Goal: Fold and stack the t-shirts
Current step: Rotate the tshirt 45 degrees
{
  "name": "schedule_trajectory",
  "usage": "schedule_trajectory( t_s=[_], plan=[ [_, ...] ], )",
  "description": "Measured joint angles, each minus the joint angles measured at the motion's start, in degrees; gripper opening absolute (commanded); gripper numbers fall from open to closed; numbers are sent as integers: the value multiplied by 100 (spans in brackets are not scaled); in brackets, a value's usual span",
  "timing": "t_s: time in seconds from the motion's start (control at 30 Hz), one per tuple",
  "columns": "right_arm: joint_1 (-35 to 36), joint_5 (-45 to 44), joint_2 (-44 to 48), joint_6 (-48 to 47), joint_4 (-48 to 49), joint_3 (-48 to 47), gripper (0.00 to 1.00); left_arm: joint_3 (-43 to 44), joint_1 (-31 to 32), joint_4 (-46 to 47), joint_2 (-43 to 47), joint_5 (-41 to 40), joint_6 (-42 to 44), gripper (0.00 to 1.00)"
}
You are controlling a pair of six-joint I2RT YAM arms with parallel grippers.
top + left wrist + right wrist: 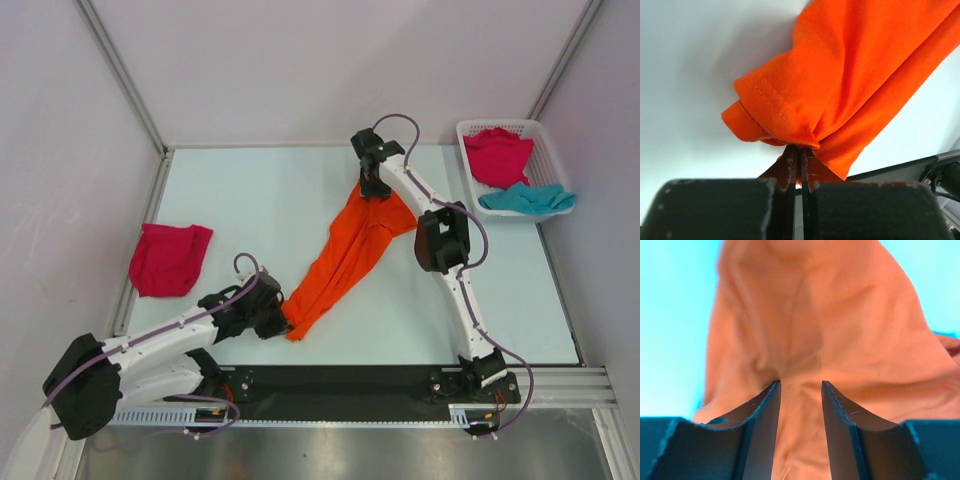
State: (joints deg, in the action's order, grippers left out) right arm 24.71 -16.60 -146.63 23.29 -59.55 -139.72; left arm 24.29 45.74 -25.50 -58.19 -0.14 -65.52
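White walls close round a pale blue-green desk (250,200), and the orange t-shirt (350,255) lies drawn out in a long diagonal across its middle. The left hand (278,318) is clamped tight on the shirt's near end, close to the near edge, probably to anchor it so the cloth can be pulled flat. At the far end the right hand (375,190) sits over the bunched cloth with its jaws apart, gripping nothing that shows. One magenta t-shirt (168,258) lies folded by the left edge, likely the start of the stack. Another magenta t-shirt (497,155) and the teal t-shirt (525,200) wait crumpled in the white basket (466,150) at the far right corner.
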Motion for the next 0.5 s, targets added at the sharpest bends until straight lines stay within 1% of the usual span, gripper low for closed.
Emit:
schedule_trajectory(
  t_s=[0.17, 0.37, 0.47, 0.5],
  plan=[
    [61, 24, 522, -70, 87, -2, 46, 4, 0, -219, 227, -125, -7, 0],
    [245, 52, 1200, -109, 66, 28, 45, 4, 2, -321, 341, -190, -9, 0],
    [433, 52, 1523, -105, 144, 527, 44, 4, 4, -393, 417, -278, -11, 0],
    [540, 57, 1676, -87, 181, 885, 44, 4, 4, -420, 448, -297, -15, 0]
  ],
)
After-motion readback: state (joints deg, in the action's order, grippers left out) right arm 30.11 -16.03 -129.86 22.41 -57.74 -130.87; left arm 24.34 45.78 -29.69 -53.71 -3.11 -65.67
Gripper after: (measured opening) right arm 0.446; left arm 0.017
